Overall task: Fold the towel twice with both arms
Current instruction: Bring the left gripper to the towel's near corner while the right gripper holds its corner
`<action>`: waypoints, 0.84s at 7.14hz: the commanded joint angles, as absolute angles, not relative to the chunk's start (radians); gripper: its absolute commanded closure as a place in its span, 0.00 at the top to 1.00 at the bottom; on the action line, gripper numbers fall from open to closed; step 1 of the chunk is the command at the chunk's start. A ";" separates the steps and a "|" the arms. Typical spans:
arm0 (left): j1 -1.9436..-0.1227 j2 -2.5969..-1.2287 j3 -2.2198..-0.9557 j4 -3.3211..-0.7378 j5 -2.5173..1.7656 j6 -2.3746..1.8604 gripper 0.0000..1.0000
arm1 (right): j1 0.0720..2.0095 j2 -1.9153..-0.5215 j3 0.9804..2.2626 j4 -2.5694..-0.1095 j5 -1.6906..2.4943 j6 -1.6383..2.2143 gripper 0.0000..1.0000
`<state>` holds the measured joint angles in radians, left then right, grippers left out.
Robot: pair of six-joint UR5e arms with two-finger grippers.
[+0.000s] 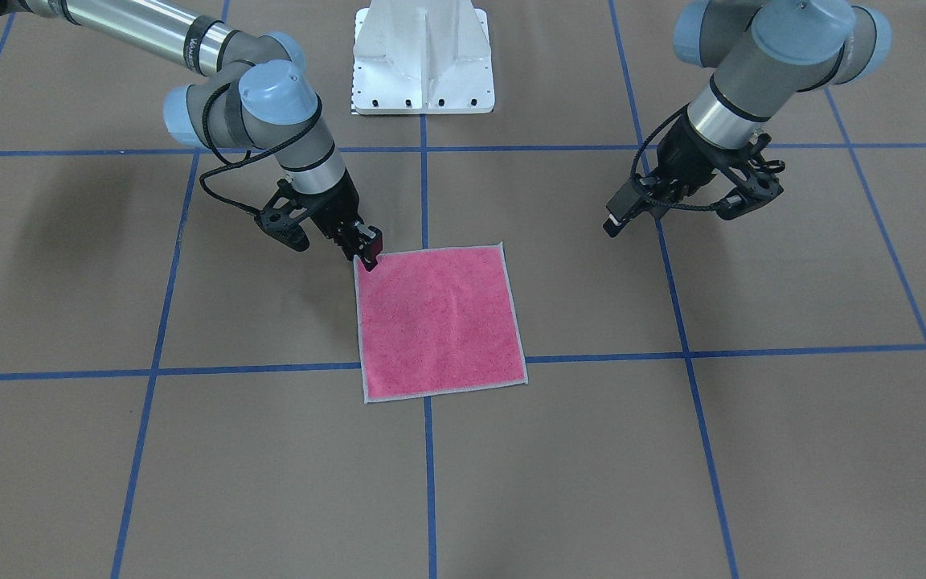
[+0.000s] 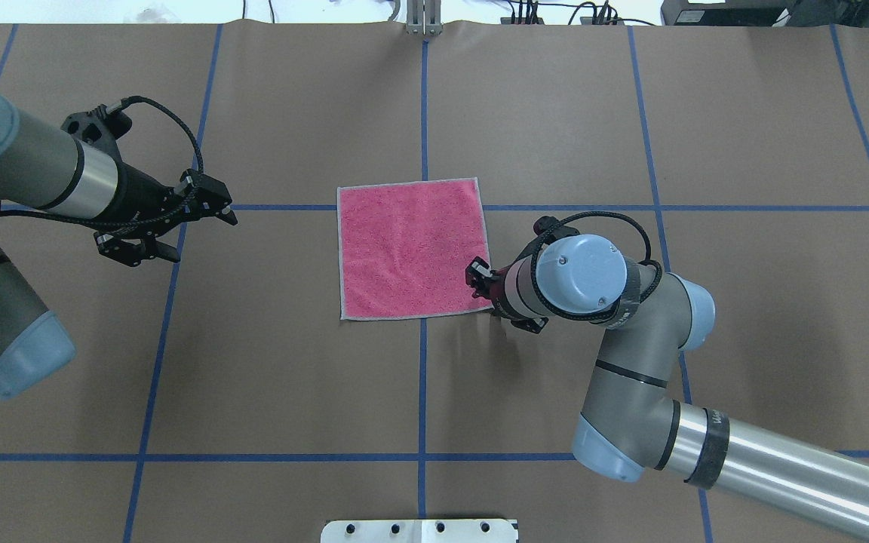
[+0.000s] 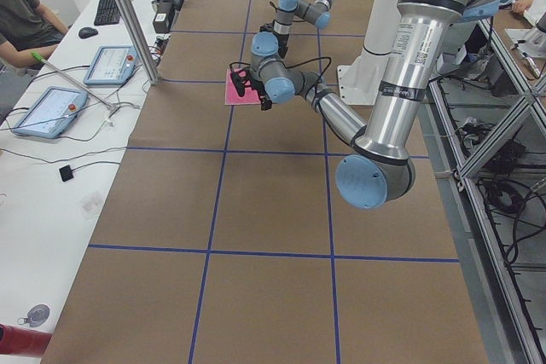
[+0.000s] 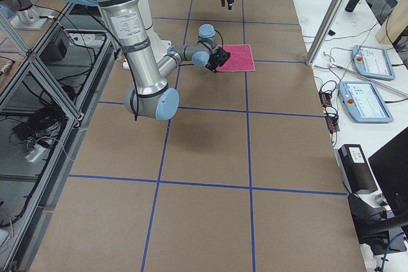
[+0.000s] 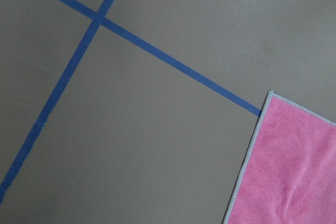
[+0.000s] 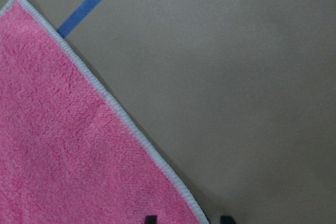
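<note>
Covering the table is brown paper, ruled into large squares by blue tape. A white pedestal is mounted at the robot's edge. Beside the table stands a white desk, on which a tablet and a keyboard are laid; a seated person is partly in view. Lettering is carried on a dark band of the right arm (too small to be read).

The towel is laid flat, pink face up, at the table's middle, where two tape lines meet. The right gripper is set at the towel's near right corner, its fingers parted astride the stitched edge. The left gripper is held over bare paper, well apart from the towel; it is wide open.
</note>
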<state>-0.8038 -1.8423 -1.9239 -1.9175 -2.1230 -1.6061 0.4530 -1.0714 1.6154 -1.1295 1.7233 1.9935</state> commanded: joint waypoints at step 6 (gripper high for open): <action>-0.669 -1.908 -1.908 -1.916 -1.985 -1.764 0.99 | 0.442 -1.112 1.747 -1.224 1.700 2.000 0.00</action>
<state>-0.7258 -1.8842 -1.9124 -1.9170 -2.0459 -1.7040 0.4501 -1.0997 1.7036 -1.1835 1.7010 2.0003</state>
